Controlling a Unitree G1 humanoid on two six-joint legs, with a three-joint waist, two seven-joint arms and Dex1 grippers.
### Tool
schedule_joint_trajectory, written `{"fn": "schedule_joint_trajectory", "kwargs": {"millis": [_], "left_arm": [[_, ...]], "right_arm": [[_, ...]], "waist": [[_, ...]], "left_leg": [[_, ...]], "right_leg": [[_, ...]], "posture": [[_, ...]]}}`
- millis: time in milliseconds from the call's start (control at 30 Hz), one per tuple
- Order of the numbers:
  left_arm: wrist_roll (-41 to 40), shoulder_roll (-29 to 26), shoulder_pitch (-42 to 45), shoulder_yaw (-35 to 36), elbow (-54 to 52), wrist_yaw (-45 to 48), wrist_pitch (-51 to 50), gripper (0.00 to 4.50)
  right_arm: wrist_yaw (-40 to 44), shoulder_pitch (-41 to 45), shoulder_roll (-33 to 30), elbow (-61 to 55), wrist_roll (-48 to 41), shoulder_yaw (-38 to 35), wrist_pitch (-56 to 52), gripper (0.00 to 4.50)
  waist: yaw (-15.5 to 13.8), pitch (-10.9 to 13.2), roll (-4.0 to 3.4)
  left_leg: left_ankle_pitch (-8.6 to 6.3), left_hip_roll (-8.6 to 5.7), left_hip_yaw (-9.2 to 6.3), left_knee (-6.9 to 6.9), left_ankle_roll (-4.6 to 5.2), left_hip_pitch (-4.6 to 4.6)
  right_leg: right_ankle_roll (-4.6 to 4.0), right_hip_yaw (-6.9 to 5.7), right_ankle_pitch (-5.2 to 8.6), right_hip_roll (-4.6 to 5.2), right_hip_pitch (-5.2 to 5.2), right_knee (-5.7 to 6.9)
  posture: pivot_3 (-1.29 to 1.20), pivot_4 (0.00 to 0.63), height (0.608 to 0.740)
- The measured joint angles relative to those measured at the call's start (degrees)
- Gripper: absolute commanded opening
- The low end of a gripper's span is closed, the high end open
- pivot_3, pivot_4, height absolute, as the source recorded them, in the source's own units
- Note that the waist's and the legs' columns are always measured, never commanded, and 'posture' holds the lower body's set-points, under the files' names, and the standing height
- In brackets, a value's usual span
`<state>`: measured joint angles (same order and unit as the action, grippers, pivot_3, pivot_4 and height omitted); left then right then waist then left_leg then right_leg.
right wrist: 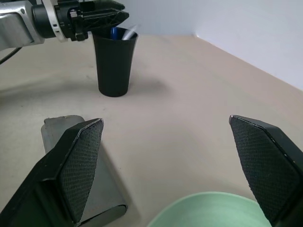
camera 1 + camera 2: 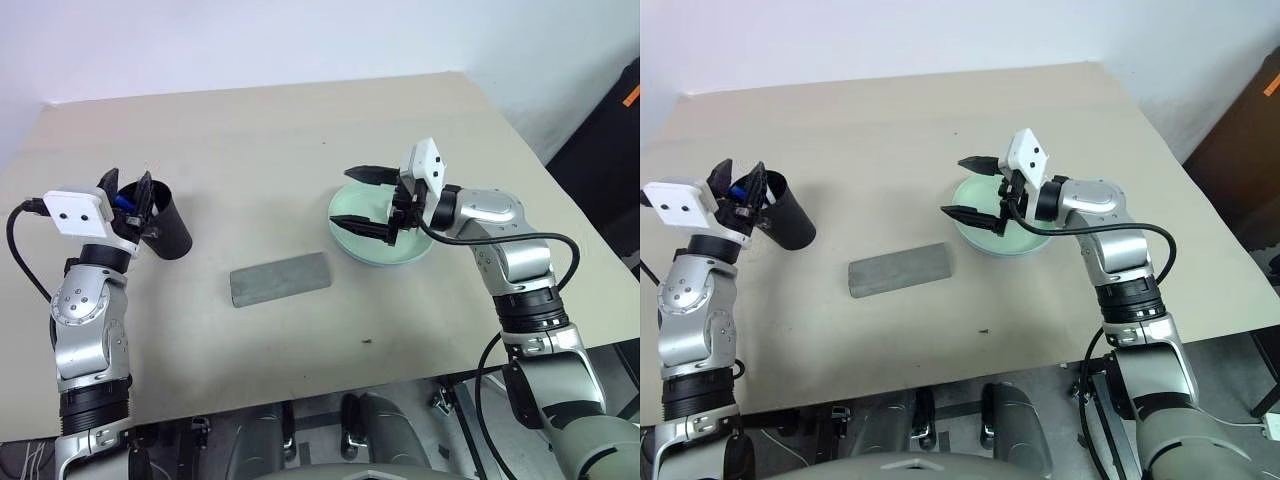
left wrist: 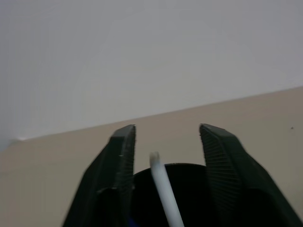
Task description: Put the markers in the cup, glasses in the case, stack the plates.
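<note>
Two markers (image 1: 120,33) sit inside the cup (image 2: 168,226), mid-left of frame; left claw (image 2: 126,185) parted over its rim, holding nothing. Right claw (image 2: 368,205) wide open, empty, w/ stacked plates (image 2: 380,235) directly beneath, centre-right. Case (image 2: 280,279) shut, lies lengthwise on counter (image 2: 300,130) btwn both arms.

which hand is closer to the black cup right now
Left. The left hand hovers right over the rim of the black cup, fingers apart around a white marker. The right hand is across the table, open above the mint green plate.
</note>
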<state>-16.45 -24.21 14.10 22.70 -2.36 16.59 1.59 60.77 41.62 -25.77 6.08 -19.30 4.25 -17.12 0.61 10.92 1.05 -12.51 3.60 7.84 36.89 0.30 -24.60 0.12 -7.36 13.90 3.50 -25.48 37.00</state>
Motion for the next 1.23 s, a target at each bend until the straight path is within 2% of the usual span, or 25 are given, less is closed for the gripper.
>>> {"fn": "schedule_joint_trajectory", "kwargs": {"millis": [100, 133, 367, 600, 767, 1033, 1133, 1233], "left_arm": [[0.0, -0.1, 0.0, 0.0, 0.0, 0.2, 0.0, 4.40], [0.0, -0.1, 0.0, 0.0, 0.0, 0.2, 0.0, 4.46], [-2.5, -0.8, -0.9, 1.0, -1.2, 2.0, -0.8, 4.46], [-6.8, -5.2, -3.4, 5.7, -2.0, 6.1, -0.9, 4.46], [-15.4, -7.3, -7.1, 8.3, -2.1, 15.6, -1.9, 4.46], [-27.4, -13.8, -18.4, 10.1, -6.5, 30.7, -12.2, 4.46], [-28.1, -16.5, -21.4, 10.3, -7.5, 34.8, -13.9, 4.46], [-27.1, -16.9, -22.5, 10.2, -6.8, 37.2, -13.6, 4.46]], "right_arm": [[0.0, 0.0, 0.0, 0.1, 0.1, 0.0, 0.2, 4.50], [0.0, 0.0, 0.0, 0.3, 0.1, 0.0, 0.2, 4.50], [0.0, 0.2, 0.5, 0.6, -0.3, -0.1, 0.2, 4.50], [-0.2, 0.5, 0.7, 1.0, -2.7, -1.3, -0.4, 4.50], [0.7, 0.3, -0.3, 0.4, -6.2, -3.0, -3.2, 4.50], [1.9, -5.7, -4.6, -4.5, -10.1, -4.4, -8.2, 4.50], [1.8, -6.4, -5.4, -6.3, -11.7, -5.5, -10.1, 4.50], [2.5, -8.8, -7.6, -8.5, -13.0, -6.1, -11.3, 4.50]], "waist": [[0.0, 0.0, 0.00], [0.0, 0.0, 0.00], [0.1, 0.0, 0.00], [0.1, 0.0, 0.00], [0.1, 0.0, -0.01], [0.1, 0.0, -0.07], [0.2, 0.1, -0.18], [0.1, 0.1, -0.20]], "left_leg": [[0.00, 0.00, 0.00, 0.00, 0.00, 0.00], [0.00, 0.00, 0.00, 0.01, 0.00, 0.00], [0.00, 0.00, 0.00, 0.00, 0.00, 0.00], [-0.07, 0.02, 0.00, 0.01, -0.12, 0.01], [-0.09, 0.02, 0.00, 0.00, -0.15, 0.00], [-0.11, 0.03, -0.03, -0.02, -0.17, 0.00], [-0.11, 0.04, -0.04, -0.06, -0.18, 0.00], [-0.11, 0.03, -0.06, -0.35, -0.18, 0.00]], "right_leg": [[0.00, 0.00, 0.00, 0.00, 0.00, 0.00], [0.00, 0.00, 0.00, 0.00, 0.00, 0.00], [-0.01, 0.00, 0.00, 0.00, 0.00, 0.01], [-0.01, 0.00, 0.00, -0.01, -0.01, 0.02], [-0.05, 0.00, 0.00, 0.02, -0.01, -0.02], [-0.23, 0.02, 0.15, 0.04, -0.06, -0.08], [-0.26, 0.03, 0.18, 0.04, -0.10, -0.18], [-0.26, 0.01, 0.17, 0.03, -0.06, -0.55]], "posture": [[0.00, 0.150, 0.740], [0.00, 0.150, 0.740], [0.00, 0.150, 0.740], [0.00, 0.150, 0.740], [0.00, 0.150, 0.740], [0.00, 0.150, 0.740], [0.00, 0.150, 0.740], [0.00, 0.150, 0.740]]}}
